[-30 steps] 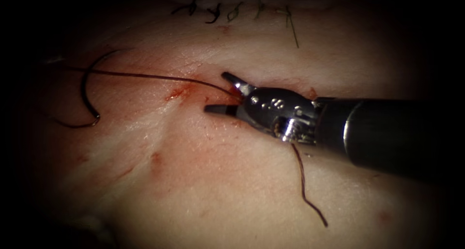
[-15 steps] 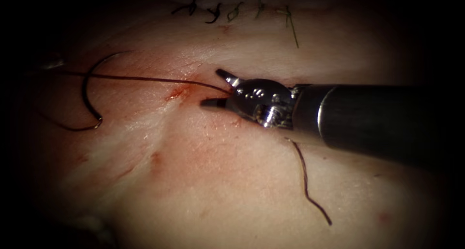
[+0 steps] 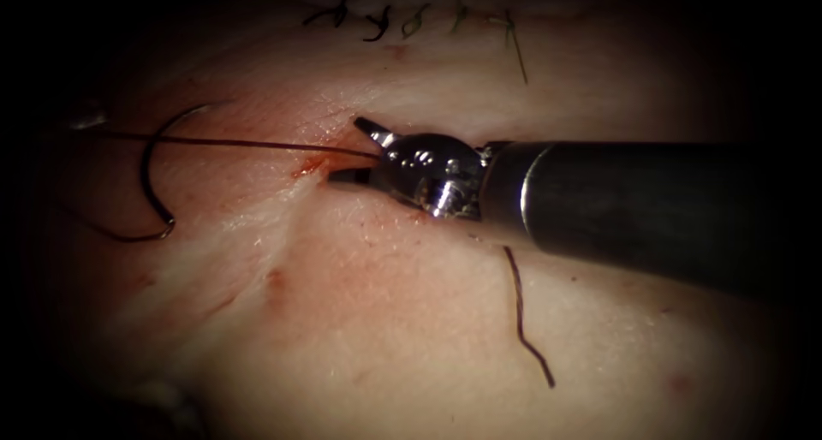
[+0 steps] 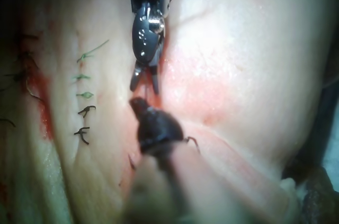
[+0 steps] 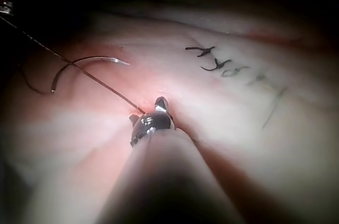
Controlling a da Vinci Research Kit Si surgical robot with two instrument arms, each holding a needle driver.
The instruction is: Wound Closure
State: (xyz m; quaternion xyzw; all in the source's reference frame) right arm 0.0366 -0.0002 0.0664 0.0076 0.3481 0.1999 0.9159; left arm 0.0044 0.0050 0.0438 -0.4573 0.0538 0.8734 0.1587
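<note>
Mostly pale pork tissue (image 3: pixel 411 337) is seen across the endoscope view, dimly lit at the edges, with reddish fluid (image 3: pixel 312 164) smeared around the cut (image 3: pixel 338 153) near the middle. A row of dark finished stitches (image 3: pixel 377 19) is seen along the far edge of the tissue, with greenish thread ends (image 3: pixel 516 55) beside them.

The curved needle (image 3: pixel 150 179) is seen lying free on the tissue surface, well to the left of the cut, held by neither tool and not lodged in the tissue. The thread (image 3: pixel 240 142) is stretched in a taut line from the far left, across the needle's curve, to the cut just by the right tool's tips. A loose thread tail (image 3: pixel 524 320) is seen lying on the tissue below the right tool's shaft.

The right tool (image 3: pixel 351 151) is seen entering from the right, jaws spread apart over the cut, one tip above the thread and one below; nothing is gripped between them.

The left tool (image 4: pixel 140 105) is seen in the left wrist view as a dark tip close to the right tool's tips; whether anything is held by it cannot be told.
</note>
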